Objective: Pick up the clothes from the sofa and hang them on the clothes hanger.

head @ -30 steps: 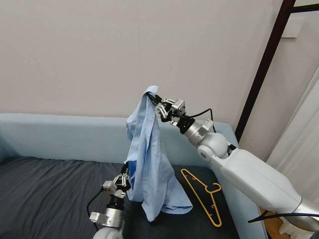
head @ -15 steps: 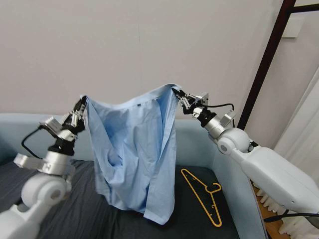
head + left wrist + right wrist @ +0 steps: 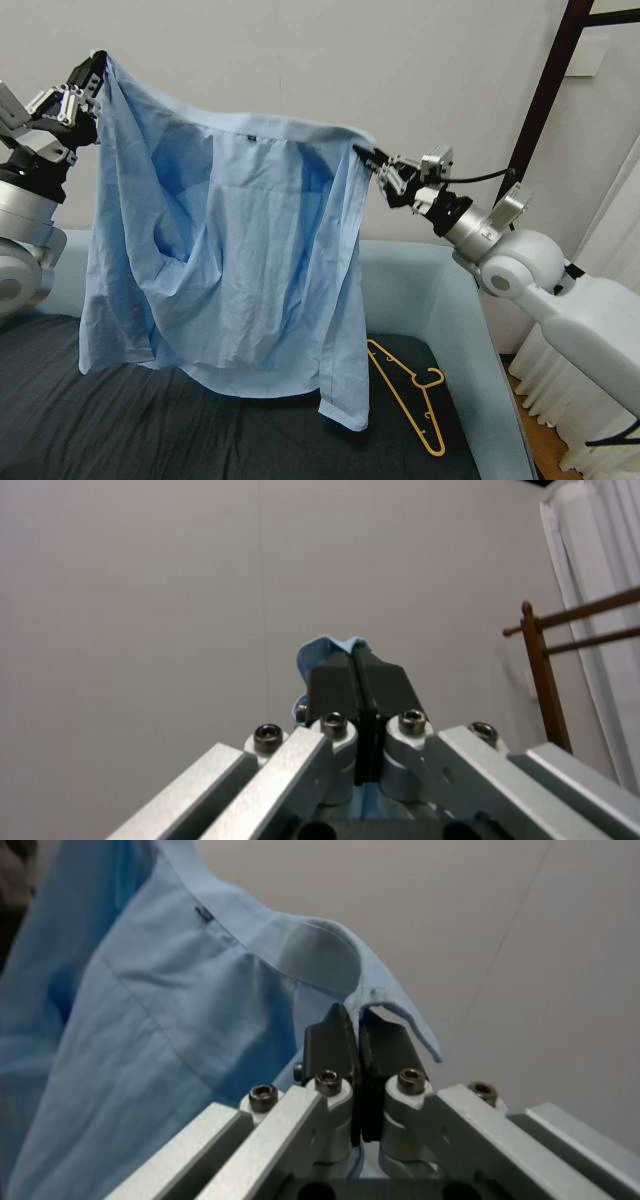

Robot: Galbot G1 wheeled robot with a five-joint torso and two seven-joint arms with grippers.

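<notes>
A light blue shirt [image 3: 230,260] hangs spread wide in the air above the sofa, held by both shoulders. My left gripper [image 3: 97,68] is high at the upper left, shut on one shoulder; a scrap of blue cloth [image 3: 330,646] shows past its closed fingers [image 3: 335,686]. My right gripper [image 3: 363,155] is shut on the other shoulder near the collar [image 3: 330,952], its fingers [image 3: 380,1046] pinched together on the shirt [image 3: 150,1035]. A yellow clothes hanger [image 3: 405,392] lies on the dark sofa seat, below the shirt's right hem.
The sofa [image 3: 110,430] has a dark grey seat and a pale blue backrest [image 3: 420,290]. A dark wooden rack post [image 3: 545,95] stands at the right by the wall, also seen as a wooden post with rails [image 3: 545,667]. White curtain [image 3: 610,250] hangs far right.
Both arms have risen and moved apart, the left arm most, up and to the left. The shirt went from a bunched hang to stretched wide and higher.
</notes>
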